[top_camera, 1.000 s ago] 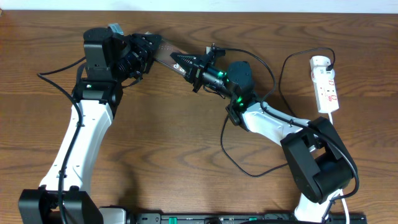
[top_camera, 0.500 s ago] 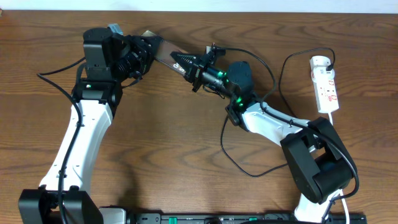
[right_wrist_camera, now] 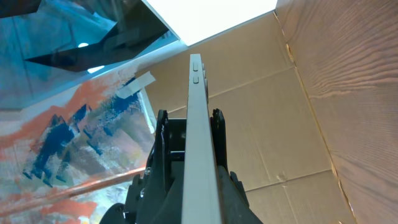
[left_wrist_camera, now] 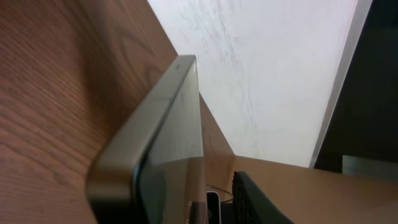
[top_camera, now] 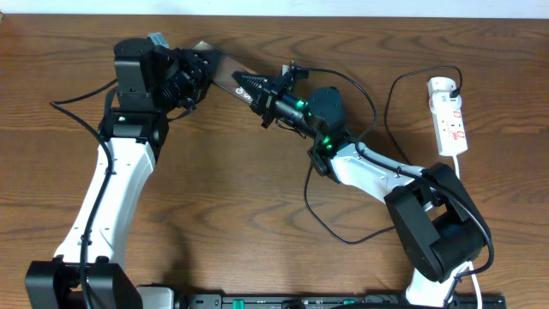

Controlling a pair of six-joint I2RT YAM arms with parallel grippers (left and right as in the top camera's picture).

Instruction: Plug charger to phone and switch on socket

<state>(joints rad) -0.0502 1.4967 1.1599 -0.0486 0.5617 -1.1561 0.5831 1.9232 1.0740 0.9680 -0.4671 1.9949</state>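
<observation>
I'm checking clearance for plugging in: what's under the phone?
The wood table lies below the phone, which the right fingers clamp. It is held up in the air and does not touch the table.

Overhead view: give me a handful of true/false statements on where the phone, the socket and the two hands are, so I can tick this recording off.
1. The phone lies flat on the table. False: the right hand grips it and holds it tilted.
2. The socket sits at the table's right side, clear of both hands. True.
3. The right hand hovers over the socket. False: it is at the phone's end, facing the left hand.
4. The charger runs up to the socket's rounded end. True.
5. The socket is black. False: it is white with red markings.
</observation>
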